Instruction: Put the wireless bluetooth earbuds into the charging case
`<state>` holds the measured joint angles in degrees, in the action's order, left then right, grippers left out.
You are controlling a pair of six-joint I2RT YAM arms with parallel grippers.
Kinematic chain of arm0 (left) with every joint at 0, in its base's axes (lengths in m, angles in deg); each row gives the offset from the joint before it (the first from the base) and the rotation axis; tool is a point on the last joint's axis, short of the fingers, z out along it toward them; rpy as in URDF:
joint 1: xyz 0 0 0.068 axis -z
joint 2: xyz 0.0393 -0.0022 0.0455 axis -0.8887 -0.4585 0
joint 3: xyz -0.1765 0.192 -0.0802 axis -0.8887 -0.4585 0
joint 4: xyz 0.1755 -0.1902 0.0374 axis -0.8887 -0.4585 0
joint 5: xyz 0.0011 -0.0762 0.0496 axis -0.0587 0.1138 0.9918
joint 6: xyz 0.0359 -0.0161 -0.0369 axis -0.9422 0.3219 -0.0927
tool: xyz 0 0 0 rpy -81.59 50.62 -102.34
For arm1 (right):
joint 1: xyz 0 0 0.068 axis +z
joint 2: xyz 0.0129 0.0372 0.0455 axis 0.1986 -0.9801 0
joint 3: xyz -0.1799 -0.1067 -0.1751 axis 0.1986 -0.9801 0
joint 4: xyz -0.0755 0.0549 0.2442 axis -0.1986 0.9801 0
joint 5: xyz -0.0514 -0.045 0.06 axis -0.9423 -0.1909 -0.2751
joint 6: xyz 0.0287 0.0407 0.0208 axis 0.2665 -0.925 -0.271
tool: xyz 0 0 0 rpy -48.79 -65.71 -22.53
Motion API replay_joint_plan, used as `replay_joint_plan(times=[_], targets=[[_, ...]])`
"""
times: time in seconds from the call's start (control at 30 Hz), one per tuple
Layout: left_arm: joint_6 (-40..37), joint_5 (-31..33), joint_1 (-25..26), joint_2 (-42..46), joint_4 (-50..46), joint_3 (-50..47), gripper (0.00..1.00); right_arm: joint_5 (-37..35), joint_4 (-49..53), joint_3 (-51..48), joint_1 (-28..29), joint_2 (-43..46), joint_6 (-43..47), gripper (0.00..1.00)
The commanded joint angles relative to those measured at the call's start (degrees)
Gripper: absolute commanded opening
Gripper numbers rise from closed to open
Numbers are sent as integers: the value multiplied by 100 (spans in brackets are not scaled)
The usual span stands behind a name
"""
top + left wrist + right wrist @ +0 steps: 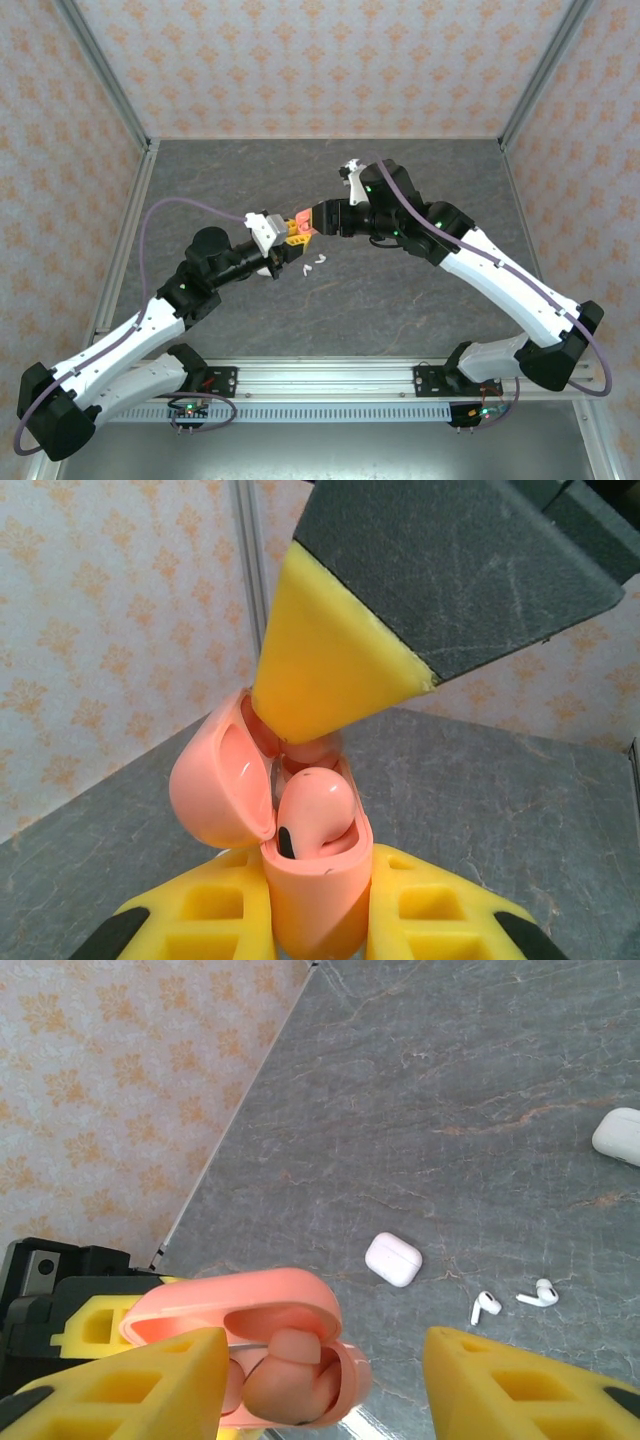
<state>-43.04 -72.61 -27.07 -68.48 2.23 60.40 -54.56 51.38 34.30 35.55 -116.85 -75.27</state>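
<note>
Clamps pink case point(320, 890) at bottom centre with left gripper point(320, 930); closes half-open right gripper point(325, 1360); risks popping earbud point(315, 815) out by pushing crooked.

**Meeting in the middle: one grip closed, one closing**

The left arm point(120, 345) reaches up and to the right from its base, elbow bent, with its black wrist aimed at the centre. The left gripper point(292, 231) has its yellow ribbed jaws clamped on a salmon-pink pebble-shaped plastic case point(315, 900). The right arm point(500, 275) stretches in from the opposite side, wrist pointing left. The right gripper point(312, 222) is closing its half-open yellow jaws, one fingertip point(330, 670) poised just above the left gripper.
</note>
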Motion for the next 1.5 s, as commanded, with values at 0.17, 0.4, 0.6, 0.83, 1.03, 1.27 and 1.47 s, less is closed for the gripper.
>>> replay_joint_plan(times=[0.17, 0.4, 0.6, 0.83, 1.03, 1.27, 1.47], targets=[[62, 164, 48, -9, 264, 208, 0, -88, 278, 5, 55, 38, 24, 50], [80, 168, 48, -17, 266, 207, 0, -170, 391, 12, 55, 71, 75, 47], [88, 188, 46, -26, 269, 206, 0, -281, 465, 16, 55, 120, 115, 47], [106, 197, 48, -36, 275, 200, 0, -349, 523, 8, 55, 168, 143, 47], [106, 202, 49, -44, 275, 208, 0, -344, 565, -13, 55, 182, 163, 47], [115, 200, 48, -52, 278, 199, 0, -350, 568, -21, 55, 214, 171, 47], [123, 193, 49, -52, 292, 189, 0, -450, 620, -40, 55, 260, 182, 47]])
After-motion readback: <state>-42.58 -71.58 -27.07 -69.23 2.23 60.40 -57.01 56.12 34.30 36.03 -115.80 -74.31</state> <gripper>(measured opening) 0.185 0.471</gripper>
